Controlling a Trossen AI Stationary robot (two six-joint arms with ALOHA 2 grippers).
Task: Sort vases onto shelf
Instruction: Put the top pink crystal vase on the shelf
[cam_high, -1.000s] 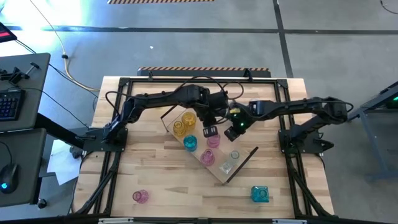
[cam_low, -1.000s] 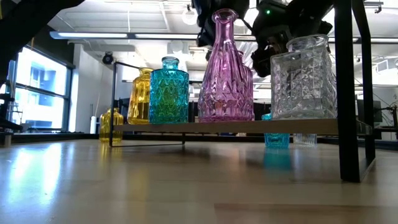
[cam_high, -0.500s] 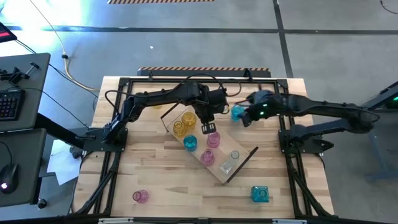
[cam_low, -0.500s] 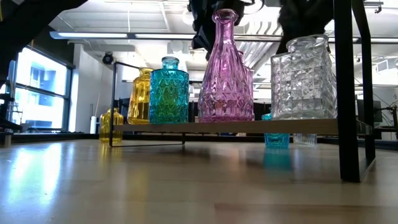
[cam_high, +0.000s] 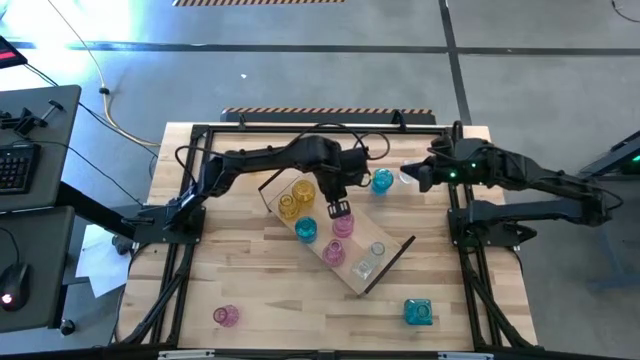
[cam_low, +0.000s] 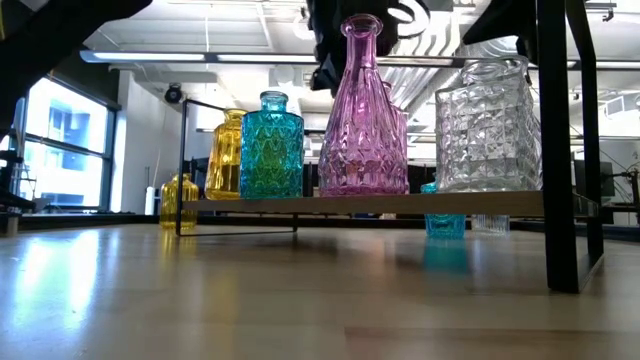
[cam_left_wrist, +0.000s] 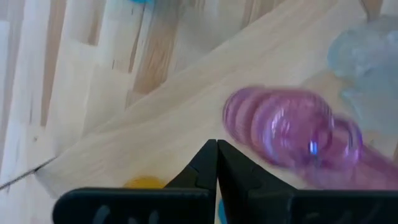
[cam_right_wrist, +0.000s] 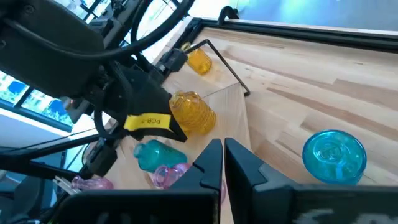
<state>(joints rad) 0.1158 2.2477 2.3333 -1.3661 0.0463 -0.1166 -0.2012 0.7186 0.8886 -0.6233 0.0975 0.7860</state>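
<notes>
We are observing the left hand (cam_high: 340, 209), fingers fully closed and gripping nothing, hovering over a pink vase (cam_high: 343, 225) on the shelf (cam_high: 385, 268). The right hand (cam_high: 418, 178), likewise closed and empty, is hanging near a teal vase (cam_high: 381, 181) on the surface (cam_high: 260, 290).

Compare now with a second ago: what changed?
The right tool drew back from over the shelf toward its own side, leaving a teal vase on the table. The left tool shut above the pink vase. Shelf vases stayed put.
</notes>
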